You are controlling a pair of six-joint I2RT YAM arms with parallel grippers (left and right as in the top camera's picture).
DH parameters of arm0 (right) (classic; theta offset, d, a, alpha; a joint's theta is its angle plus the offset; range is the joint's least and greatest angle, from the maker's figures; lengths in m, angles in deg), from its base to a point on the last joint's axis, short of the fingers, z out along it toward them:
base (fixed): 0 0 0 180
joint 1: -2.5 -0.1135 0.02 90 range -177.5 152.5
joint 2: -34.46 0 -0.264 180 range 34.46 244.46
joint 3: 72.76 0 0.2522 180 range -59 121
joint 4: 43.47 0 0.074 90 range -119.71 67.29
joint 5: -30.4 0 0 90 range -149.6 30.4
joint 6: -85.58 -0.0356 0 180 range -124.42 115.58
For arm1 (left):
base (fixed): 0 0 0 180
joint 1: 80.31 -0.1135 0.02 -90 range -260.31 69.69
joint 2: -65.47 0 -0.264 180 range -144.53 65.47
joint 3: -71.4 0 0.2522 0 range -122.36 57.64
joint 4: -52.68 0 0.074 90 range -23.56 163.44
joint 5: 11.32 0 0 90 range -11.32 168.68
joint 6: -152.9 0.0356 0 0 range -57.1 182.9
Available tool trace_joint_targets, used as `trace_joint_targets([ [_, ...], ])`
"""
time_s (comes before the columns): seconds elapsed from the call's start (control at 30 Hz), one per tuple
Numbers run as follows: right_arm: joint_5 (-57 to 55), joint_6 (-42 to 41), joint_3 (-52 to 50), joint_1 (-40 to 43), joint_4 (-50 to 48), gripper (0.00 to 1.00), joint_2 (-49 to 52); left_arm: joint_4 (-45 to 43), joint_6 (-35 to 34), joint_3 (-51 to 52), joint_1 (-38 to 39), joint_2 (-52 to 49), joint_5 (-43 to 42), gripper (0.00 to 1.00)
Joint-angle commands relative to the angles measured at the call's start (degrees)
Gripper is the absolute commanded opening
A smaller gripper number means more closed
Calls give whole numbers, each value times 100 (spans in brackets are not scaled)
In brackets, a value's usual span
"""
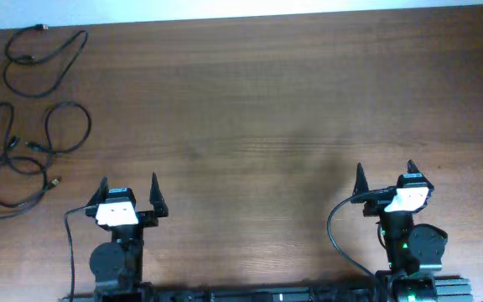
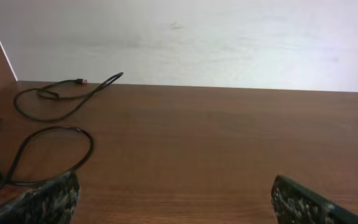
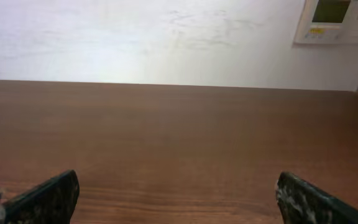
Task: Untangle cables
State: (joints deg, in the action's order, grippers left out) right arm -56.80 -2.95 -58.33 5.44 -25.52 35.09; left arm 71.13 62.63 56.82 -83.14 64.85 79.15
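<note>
Both my grippers, left (image 1: pixel 128 197) and right (image 1: pixel 385 179), hang spread wide and empty near my edge of the table (image 1: pixel 258 126), parked clear of the work. Far off to my left hand's left, the cables (image 1: pixel 32 126) lie in separate loose loops.

Wooden table (image 1: pixel 267 101); white wall (image 3: pixel 135 37); wall panel (image 3: pixel 334 22)

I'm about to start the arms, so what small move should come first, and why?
Probably reach the left claw forward and left toward the cables. Both claws are open and empty, the cords lie looped at the table's far left, and the right claw is much farther away.
</note>
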Motion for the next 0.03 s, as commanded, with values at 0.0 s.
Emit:
trace_joint_targets([
  [0.0, -31, -39, -35, -31, 24, 98, -44, 13, -57, 33, 22, 33, -24, 99],
])
